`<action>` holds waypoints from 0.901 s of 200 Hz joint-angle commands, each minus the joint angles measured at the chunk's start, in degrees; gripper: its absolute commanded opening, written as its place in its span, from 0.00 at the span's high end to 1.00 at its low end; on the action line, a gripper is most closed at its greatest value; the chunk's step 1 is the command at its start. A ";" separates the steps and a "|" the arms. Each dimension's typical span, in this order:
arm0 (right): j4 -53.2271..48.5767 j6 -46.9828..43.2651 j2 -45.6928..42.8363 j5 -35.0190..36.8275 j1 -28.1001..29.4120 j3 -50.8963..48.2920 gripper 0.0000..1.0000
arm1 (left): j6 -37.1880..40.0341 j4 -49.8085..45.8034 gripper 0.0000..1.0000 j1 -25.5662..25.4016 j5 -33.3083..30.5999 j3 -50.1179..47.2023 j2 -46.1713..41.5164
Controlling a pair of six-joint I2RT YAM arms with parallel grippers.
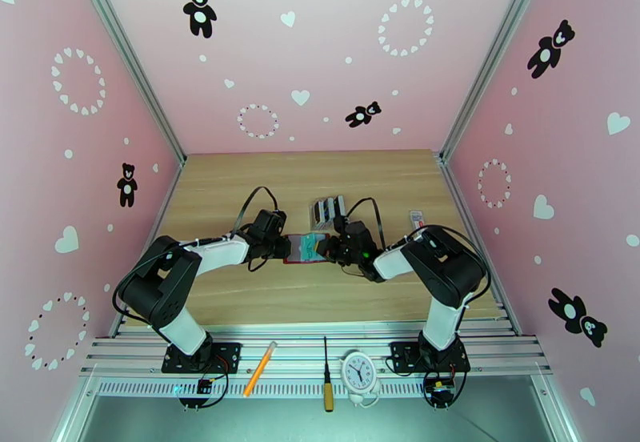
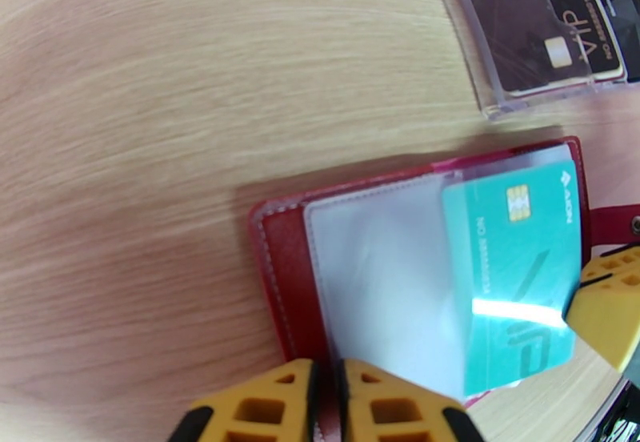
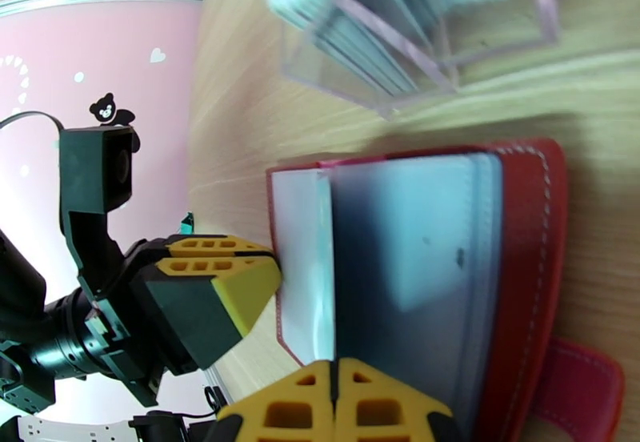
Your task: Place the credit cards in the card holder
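- A thin teal-blue plastic credit card [image 2: 512,267] with a small gold chip is sitting at the grey clear pockets [image 2: 376,275] of a small dark-red leather-like card holder [image 2: 284,275]. I cannot tell how far into a pocket it is.
- The card holder is lying open and flat near the middle of the light wooden tabletop [image 1: 240,187], with its snap tab [image 3: 576,387] sticking out at one side.
- The left gripper [image 2: 324,403] is pinching one edge of the card holder, with its yellow fingers almost together.
- The right gripper [image 3: 334,403] is squeezing almost closed on the other side. Its yellow tips are touching the teal card's edge, but I cannot tell if it is holding the card.
- A clear slotted plastic stand [image 3: 376,43] is standing just beside the card holder, toward the far edge of the tabletop. A dark brown card [image 2: 528,27] and some pale cards are sitting in it.
- An orange pencil [image 1: 260,368], a screwdriver [image 1: 326,383] and a small white clock [image 1: 358,371] are lying on the metal rail at the near edge.
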 commanded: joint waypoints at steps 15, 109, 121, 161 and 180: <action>-6.88 -5.58 0.72 -3.34 -0.90 4.43 1.00 | -0.08 -2.83 0.82 -0.10 1.64 -1.24 3.24; -7.23 -5.11 2.28 -5.45 -0.71 3.83 1.00 | -0.96 -2.75 0.82 0.01 1.68 -0.83 4.42; -6.81 -4.36 2.37 -5.25 -0.25 3.55 1.00 | -1.09 -2.61 0.82 0.05 1.84 -0.83 4.72; -6.92 -2.85 2.72 -3.83 0.77 3.25 1.00 | -1.31 -2.24 0.82 0.04 2.29 -0.83 4.83; -7.73 -2.87 3.12 -3.39 0.99 3.56 1.00 | -1.29 -2.25 0.82 0.04 2.29 -0.90 4.71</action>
